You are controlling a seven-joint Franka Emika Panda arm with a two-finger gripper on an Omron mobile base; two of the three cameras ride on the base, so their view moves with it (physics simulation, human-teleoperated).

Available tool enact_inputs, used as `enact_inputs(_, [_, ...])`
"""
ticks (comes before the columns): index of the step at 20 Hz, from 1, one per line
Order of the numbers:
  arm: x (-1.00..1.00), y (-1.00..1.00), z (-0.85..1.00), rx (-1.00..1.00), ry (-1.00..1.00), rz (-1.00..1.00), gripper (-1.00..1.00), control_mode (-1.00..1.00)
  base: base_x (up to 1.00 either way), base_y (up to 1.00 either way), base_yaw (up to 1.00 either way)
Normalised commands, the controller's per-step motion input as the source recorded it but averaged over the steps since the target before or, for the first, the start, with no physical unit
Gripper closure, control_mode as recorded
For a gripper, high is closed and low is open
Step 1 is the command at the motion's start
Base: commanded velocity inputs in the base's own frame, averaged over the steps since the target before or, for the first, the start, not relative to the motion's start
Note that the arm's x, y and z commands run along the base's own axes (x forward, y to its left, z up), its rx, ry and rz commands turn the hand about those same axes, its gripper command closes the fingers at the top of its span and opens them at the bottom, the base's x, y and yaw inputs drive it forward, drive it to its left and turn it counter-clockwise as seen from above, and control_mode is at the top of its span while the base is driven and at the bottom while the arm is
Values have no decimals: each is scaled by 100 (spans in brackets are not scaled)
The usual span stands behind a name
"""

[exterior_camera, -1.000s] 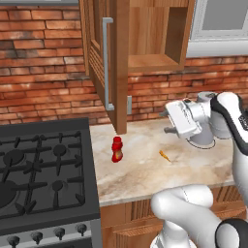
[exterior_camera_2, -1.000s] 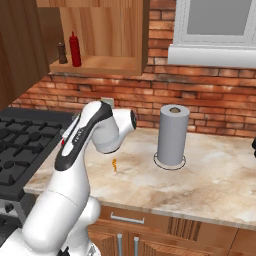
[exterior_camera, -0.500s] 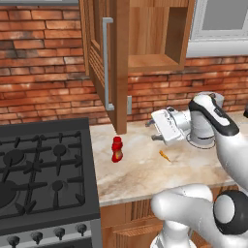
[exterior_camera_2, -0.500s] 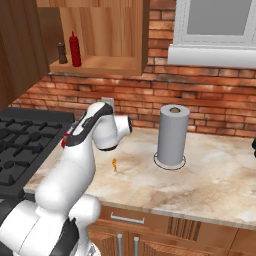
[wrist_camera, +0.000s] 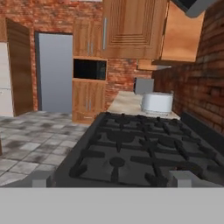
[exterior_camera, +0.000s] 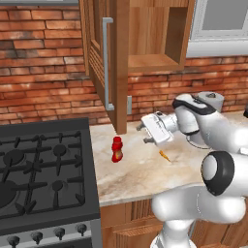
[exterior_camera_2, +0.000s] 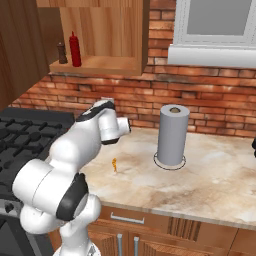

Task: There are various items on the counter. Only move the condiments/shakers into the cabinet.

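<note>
One curvy red squeeze bottle (exterior_camera: pixel 116 148) is left on the counter (exterior_camera: pixel 140 169), left of centre. The gripper (exterior_camera: pixel 144 134), fingers apart and empty, is held just right of it. A lowering onto the bottle is called for, then a lift into the open cabinet (exterior_camera: pixel 145 62) above.

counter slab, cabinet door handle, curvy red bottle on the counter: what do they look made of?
Counter: looks like polished stone, beige with marbled veining and a pale edge.
Cabinet handle: likely brushed metal, a plain grey bar with a dull sheen.
Curvy red bottle: probably plastic, glossy red with a yellowish patch low on the front and soft squeeze-bottle contours; the render leaves this open.
</note>
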Motion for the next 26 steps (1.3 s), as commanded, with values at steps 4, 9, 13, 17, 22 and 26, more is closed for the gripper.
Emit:
enact_inputs(4, [52, 10, -30, 0, 3, 10, -100, -100, 0, 0, 0])
enact_inputs(9, [51, 14, -30, 0, 3, 8, -100, -100, 0, 0, 0])
enact_inputs(13, [28, 19, -33, 0, 1, 5, -100, -100, 0, 0, 0])
enact_inputs(17, [7, 17, -34, 0, 0, 4, -100, -100, 0, 0, 0])
enact_inputs(22, [7, 19, -27, 0, 0, 0, -100, -100, 0, 0, 0])
enact_inputs(26, [20, 18, -10, 0, 0, 0, -100, -100, 0, 0, 0])
